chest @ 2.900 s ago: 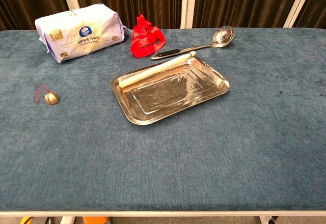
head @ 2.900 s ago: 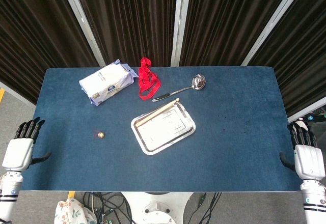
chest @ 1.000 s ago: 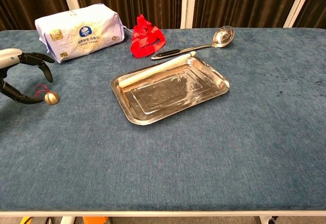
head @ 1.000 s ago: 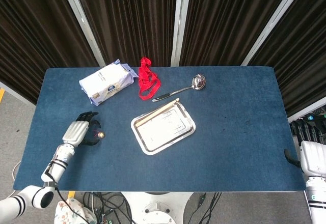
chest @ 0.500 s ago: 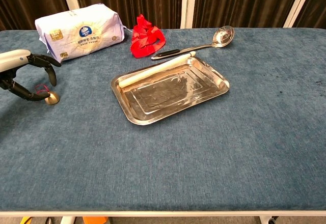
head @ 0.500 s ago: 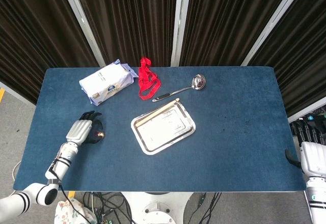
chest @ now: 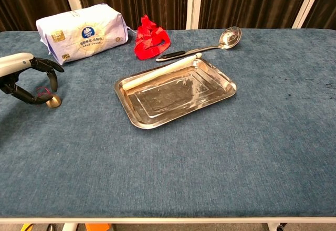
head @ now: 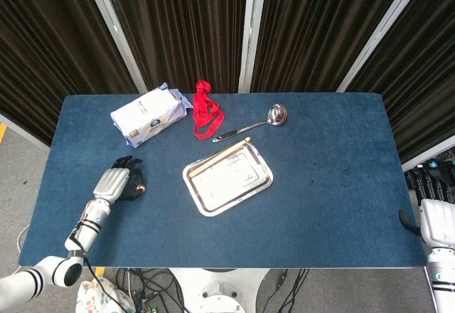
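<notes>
A small brass bell (chest: 52,102) with a red cord lies on the blue table at the left, also visible in the head view (head: 141,189). My left hand (chest: 23,76) arches over it, fingers curled down above the bell and thumb low beside it; the bell still rests on the cloth. From above, the left hand (head: 117,183) covers most of the bell. My right hand (head: 435,220) hangs off the table's right edge, fingers apart, holding nothing. It does not show in the chest view.
A steel tray (chest: 137,122) sits mid-table with a white stick (chest: 157,73) on its far rim. Behind it lie a ladle (chest: 230,35), a red ribbon (chest: 150,39) and a tissue pack (chest: 81,31).
My left hand has come in from off the table's left edge to the bell and its fingers have curled closer over it. The right hand has stayed at about the same height.
</notes>
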Controlling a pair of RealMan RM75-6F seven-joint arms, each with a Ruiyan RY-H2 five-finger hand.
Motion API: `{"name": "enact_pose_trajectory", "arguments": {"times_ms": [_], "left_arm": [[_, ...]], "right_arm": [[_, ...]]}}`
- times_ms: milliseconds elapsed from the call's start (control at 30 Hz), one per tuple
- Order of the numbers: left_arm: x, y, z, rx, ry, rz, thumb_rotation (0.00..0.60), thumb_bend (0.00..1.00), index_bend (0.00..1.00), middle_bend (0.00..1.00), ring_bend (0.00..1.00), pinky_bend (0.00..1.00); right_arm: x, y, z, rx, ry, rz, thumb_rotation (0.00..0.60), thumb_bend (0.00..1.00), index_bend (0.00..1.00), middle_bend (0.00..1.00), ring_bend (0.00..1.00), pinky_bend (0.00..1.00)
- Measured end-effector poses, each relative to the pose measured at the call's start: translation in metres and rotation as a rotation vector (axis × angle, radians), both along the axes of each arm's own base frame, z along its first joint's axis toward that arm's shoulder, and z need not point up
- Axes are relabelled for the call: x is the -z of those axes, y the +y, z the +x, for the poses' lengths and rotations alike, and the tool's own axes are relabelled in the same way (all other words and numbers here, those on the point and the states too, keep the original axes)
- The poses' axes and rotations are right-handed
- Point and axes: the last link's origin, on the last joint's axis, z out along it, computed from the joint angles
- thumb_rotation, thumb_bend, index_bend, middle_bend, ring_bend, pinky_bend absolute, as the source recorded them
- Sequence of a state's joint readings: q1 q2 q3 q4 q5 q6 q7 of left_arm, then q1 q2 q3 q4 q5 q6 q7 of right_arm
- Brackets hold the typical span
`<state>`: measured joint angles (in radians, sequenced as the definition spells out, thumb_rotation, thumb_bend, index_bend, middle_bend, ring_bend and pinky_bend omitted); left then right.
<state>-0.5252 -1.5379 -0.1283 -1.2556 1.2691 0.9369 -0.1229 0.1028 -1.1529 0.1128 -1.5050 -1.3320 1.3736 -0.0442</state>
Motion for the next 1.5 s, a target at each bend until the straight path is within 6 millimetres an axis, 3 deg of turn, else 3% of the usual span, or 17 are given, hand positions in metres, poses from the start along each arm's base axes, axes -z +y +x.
{"name": "enact_pose_trajectory", "arguments": {"times_ms": [1500], "left_arm": [[0.0008,-0.0007,-0.0005,-0.018,0.026,0.011,0.6,0.41,0.6,0.19,0.0,0.07]], "right_arm": [[0.0026,-0.0006,-0.0046,0.012,-0.007,0.004,0.6,0.28,0.0,0.0,0.0,0.0]]}}
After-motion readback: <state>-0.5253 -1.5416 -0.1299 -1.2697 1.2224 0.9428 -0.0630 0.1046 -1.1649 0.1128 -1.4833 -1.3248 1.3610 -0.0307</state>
